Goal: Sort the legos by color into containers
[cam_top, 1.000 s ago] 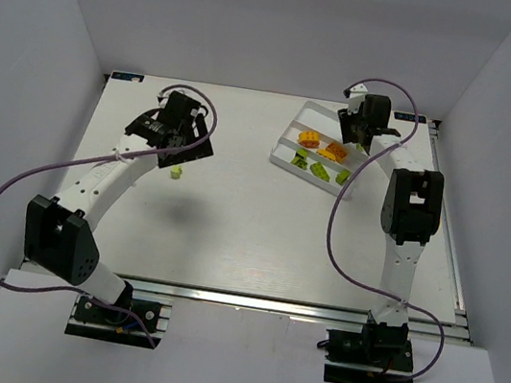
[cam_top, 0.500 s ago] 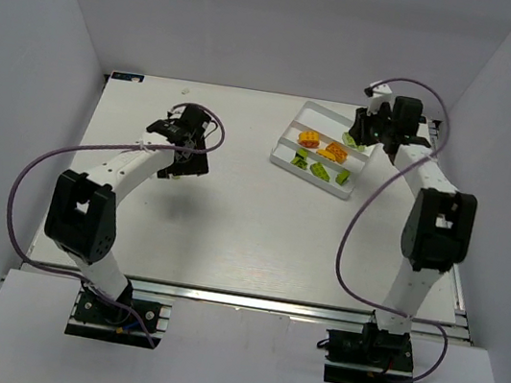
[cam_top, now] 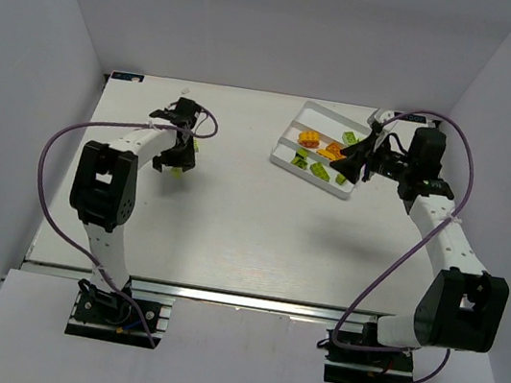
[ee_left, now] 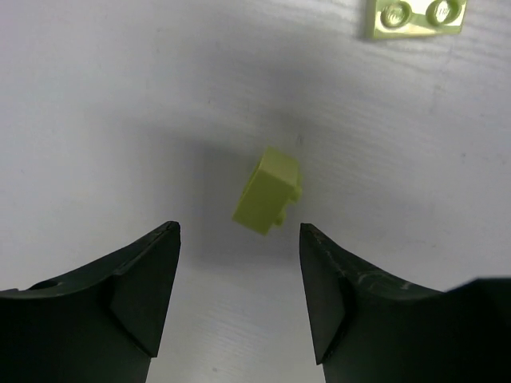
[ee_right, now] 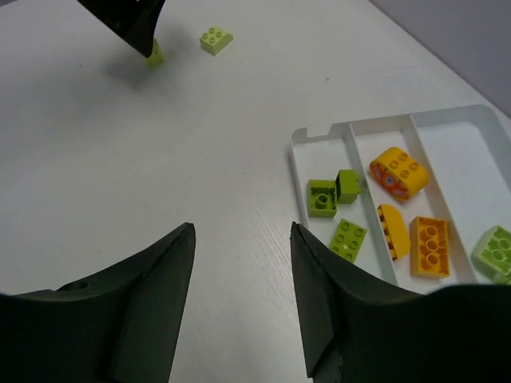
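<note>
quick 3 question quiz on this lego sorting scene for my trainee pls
1. True or false: the left gripper is clamped on the small lime brick.
2. How many lime bricks lie on the table outside the tray? A one, B two, C four.
3. Fill in: the tray's middle compartment holds only ___ bricks.
Key: 1 false, the jaws stand open and the brick lies untouched ahead of them. 2 B, the small one and a flat lime brick. 3 orange, three orange bricks.
</note>
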`<state>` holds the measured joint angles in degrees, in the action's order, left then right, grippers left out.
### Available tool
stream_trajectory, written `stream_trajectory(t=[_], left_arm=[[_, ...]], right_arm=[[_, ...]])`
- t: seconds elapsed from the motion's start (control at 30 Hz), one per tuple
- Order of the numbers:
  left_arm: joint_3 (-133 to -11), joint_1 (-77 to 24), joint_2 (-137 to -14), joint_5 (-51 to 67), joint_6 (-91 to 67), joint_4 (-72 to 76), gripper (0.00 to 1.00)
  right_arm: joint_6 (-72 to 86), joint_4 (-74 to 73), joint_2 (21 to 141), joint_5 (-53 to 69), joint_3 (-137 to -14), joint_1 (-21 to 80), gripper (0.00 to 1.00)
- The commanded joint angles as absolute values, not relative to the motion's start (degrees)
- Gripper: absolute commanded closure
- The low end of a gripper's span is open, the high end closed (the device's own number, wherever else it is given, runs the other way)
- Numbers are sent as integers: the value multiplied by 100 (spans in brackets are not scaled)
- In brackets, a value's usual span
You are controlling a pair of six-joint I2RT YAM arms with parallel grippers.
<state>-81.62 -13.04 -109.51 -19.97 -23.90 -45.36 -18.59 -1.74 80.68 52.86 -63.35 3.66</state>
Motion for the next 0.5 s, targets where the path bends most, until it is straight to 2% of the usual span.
stream_trajectory(t=[0.0, 0.17, 0.37, 0.47], left_arm=[[-8525, -1213, -11082, -1811, -2048, -4430, 29], [-8631, -1160, -11347, -1451, -1916, -4404, 43], [-8517, -1160, -11347, -1257, -1890, -4307, 48], [-8499, -1160, -11277, -1170, -1898, -4272, 66]], right_arm=[[-1898, -263, 7875, 5467, -6135, 325, 43], [-1899, -395, 7778, 5458, -6100, 325, 43], [-1784, -404, 7866, 5467, -6214, 334, 43], [-1740, -448, 7875, 5519, -6258, 352, 45]])
